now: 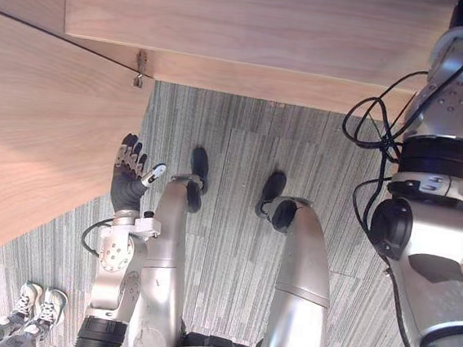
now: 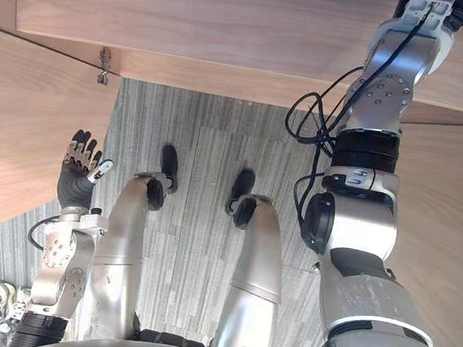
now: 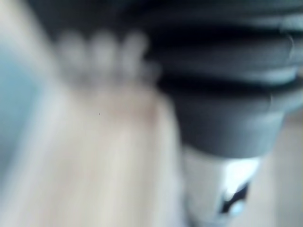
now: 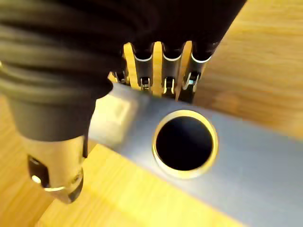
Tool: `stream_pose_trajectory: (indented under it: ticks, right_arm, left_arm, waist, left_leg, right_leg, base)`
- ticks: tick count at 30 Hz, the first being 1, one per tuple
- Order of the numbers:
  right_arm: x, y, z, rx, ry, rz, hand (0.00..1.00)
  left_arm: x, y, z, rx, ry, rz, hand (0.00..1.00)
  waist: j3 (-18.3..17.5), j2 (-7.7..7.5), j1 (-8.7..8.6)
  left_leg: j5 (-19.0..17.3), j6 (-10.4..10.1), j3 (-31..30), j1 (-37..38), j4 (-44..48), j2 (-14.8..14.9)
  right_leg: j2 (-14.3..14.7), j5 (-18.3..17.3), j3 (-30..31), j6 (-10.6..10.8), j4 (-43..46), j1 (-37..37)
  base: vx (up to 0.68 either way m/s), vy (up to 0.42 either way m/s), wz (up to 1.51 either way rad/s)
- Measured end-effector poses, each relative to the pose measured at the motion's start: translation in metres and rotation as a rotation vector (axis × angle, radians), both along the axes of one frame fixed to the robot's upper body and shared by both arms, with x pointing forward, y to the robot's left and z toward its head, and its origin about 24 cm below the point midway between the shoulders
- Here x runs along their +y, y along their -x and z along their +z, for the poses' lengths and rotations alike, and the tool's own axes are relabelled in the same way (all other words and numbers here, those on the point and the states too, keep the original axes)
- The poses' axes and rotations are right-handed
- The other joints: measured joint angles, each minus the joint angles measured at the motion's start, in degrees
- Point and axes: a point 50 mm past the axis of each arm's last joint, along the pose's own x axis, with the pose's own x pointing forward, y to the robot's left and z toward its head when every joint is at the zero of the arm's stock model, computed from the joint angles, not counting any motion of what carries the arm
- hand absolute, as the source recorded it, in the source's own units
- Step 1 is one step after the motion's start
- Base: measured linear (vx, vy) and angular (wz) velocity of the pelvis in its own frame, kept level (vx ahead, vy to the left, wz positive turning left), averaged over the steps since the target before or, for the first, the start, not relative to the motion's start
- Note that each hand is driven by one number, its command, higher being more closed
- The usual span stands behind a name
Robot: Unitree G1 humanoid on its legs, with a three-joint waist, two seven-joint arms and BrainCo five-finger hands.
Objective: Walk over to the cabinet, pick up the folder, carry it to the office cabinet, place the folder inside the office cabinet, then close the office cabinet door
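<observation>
Right robot hand (image 4: 169, 71) around blue folder (image 4: 255, 161)

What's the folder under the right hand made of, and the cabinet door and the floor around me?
Folder: smooth matte blue, probably plastic-coated board. The rim of its finger hole shines yellow, so it is likely metal. Cabinet door: pale wood grain, flat and even, likely laminate or veneer. Floor: grey carpet with a fine striped pile.
</observation>
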Motion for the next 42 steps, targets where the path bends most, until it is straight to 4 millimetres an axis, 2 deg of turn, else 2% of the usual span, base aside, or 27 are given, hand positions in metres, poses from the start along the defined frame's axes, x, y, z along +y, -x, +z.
stream_pose_trajectory:
  ticks: [11,14,16,18,22,27,31,33,37,42]
  right_arm:
    - [0.007,-0.002,0.002,0.039,0.146,-0.052,0.00]
    - [0.010,0.006,0.003,0.016,0.227,-0.078,0.00]
    - [0.009,0.013,-0.004,0.008,0.364,-0.127,0.00]
    - [0.008,0.016,-0.013,0.019,0.429,-0.145,0.00]
    - [-0.010,0.023,-0.034,0.084,0.598,-0.219,0.00]
    - [-0.020,0.025,-0.049,0.172,0.845,-0.242,0.00]
    - [-0.021,0.026,-0.056,0.219,1.043,-0.231,0.00]
    - [-0.022,0.027,-0.058,0.255,1.199,-0.237,0.00]
    - [-0.016,0.025,-0.065,0.321,1.499,-0.266,0.00]
    - [-0.014,0.027,-0.065,0.355,1.714,-0.375,0.00]
  left_arm:
    - [0.000,-0.001,-0.002,0.011,0.002,0.006,0.00]
    - [0.000,-0.003,-0.002,0.013,0.004,0.011,0.00]
    - [-0.001,-0.005,0.000,0.009,0.003,0.008,0.00]
    - [0.000,-0.005,0.000,0.009,0.000,0.011,0.00]
    - [0.006,-0.006,-0.001,0.016,-0.028,0.020,0.00]
    - [0.018,-0.006,-0.004,0.034,-0.065,0.041,0.00]
    - [0.026,-0.009,-0.005,0.044,-0.109,0.035,0.00]
    - [0.030,-0.012,-0.001,0.031,-0.124,0.038,0.00]
    - [0.041,-0.017,0.000,0.037,-0.180,0.030,0.00]
    - [0.041,-0.025,0.002,0.029,-0.190,0.014,0.00]
  waist:
    - [-0.1,-0.08,-0.25]
    - [-0.1,-0.08,-0.39]
    - [-0.1,-0.09,-0.55]
    - [-0.1,-0.10,-1.08]
    - [-0.1,-0.14,-1.44]
    - [-0.1,-0.16,-2.10]
    - [-0.1,-0.17,-2.66]
    - [-0.1,-0.18,-2.69]
    - [-0.9,-1.77,-2.94]
    - [-1.1,-2.11,-2.82]
  left_leg:
    - [0.3,0.4,0.4,0.6,0.4,0.9]
    - [0.3,0.4,0.5,0.6,0.6,1.2]
    - [0.3,0.4,0.6,0.6,0.9,1.3]
    - [0.2,0.5,0.5,0.6,1.0,1.4]
    - [0.2,0.5,0.7,0.6,1.0,1.5]
    - [0.5,0.9,1.5,0.6,0.3,1.8]
    - [0.6,1.1,2.0,0.9,-0.3,1.8]
    - [0.9,1.5,2.4,1.3,-1.1,1.8]
    - [1.3,1.8,3.2,1.8,-2.3,2.0]
    - [1.7,2.1,3.6,2.8,-3.8,2.0]
  right_leg:
    - [0.8,1.0,0.4,0.1,-0.4,0.4]
    - [1.0,1.0,0.4,0.2,-0.3,0.4]
    - [1.0,1.0,0.4,0.3,-0.3,0.5]
    - [1.0,1.1,0.4,0.3,-0.4,0.7]
    - [1.0,1.3,0.4,0.7,-0.8,0.9]
    - [1.0,2.1,0.4,1.0,-2.1,0.9]
    - [1.0,2.7,0.7,1.3,-2.9,1.0]
    - [1.1,3.2,0.8,1.5,-3.9,1.3]
    - [1.1,3.8,0.9,1.6,-5.1,1.4]
    - [1.1,4.6,0.7,1.9,-7.0,2.6]
  base:
    - [-0.05,0.016,-0.05]
    - [-0.04,0.014,-0.03]
    - [-0.03,0.019,-0.03]
    - [-0.04,0.031,-0.02]
    - [-0.04,0.027,-0.02]
    - [-0.03,0.021,-0.04]
    - [-0.03,0.027,-0.04]
    - [-0.02,0.009,-0.02]
    - [-0.02,0.010,-0.05]
    - [0.00,0.000,0.00]
